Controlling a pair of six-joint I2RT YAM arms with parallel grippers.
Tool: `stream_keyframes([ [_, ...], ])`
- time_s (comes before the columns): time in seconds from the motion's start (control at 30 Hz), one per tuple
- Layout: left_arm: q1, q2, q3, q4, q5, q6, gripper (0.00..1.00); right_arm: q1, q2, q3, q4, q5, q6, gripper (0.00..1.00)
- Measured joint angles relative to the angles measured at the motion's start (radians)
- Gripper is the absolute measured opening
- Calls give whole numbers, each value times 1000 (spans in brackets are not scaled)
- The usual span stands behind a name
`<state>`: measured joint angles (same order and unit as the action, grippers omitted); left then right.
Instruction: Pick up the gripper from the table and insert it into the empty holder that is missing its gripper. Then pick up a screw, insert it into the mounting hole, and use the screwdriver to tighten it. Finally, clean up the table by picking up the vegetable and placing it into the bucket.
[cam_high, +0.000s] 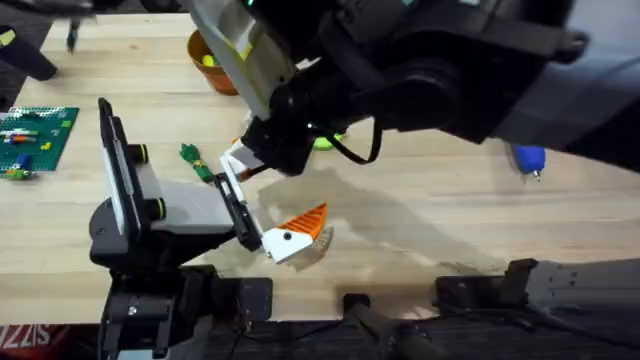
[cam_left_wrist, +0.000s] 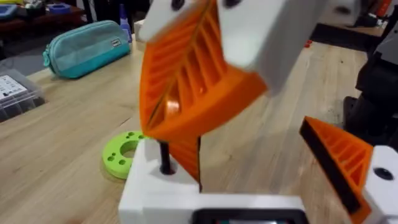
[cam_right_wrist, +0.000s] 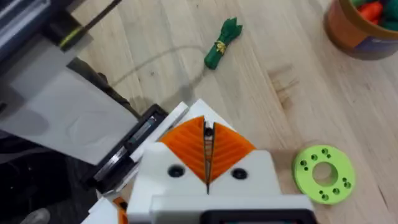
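counting stuff first: two arms, one vegetable (cam_high: 195, 161), one bucket (cam_high: 208, 62), one screwdriver (cam_high: 527, 157), one lime-green ring (cam_right_wrist: 323, 173) with holes, and that ring is my reference for everything.

in the overhead view the vegetable lies on the table to the left of the ring, a fair way off, flat on the wood with nothing touching it. the bucket sits beyond the ring and off to its left. it has red and green toy pieces in it, plus a yellow one. the screwdriver is well apart to the ring's right, lying by itself.

the left gripper (cam_left_wrist: 261, 186) has its fingers spread wide. one finger is the holder (cam_left_wrist: 155, 196), plain white with a small dark hole, close to the ring on the side nearer the arm bases. the other finger carries an orange ribbed tip (cam_left_wrist: 339, 158).

the right gripper (cam_right_wrist: 208, 155) hangs right over the holder with its orange pads pressed together.

the table (cam_high: 430, 210) is light wood. a green brick plate (cam_high: 35, 135) sits far left of the ring, and a teal pouch (cam_left_wrist: 87, 46) and a clear box (cam_left_wrist: 15, 93) lie farther off in the room.
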<state>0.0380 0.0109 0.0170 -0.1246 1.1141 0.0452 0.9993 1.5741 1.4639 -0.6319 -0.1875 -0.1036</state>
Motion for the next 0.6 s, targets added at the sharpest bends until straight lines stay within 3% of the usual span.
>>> stream_keyframes([
  [0.6,0,0,0,0,0,0,985,8,27,1,-15,0,2,34],
])
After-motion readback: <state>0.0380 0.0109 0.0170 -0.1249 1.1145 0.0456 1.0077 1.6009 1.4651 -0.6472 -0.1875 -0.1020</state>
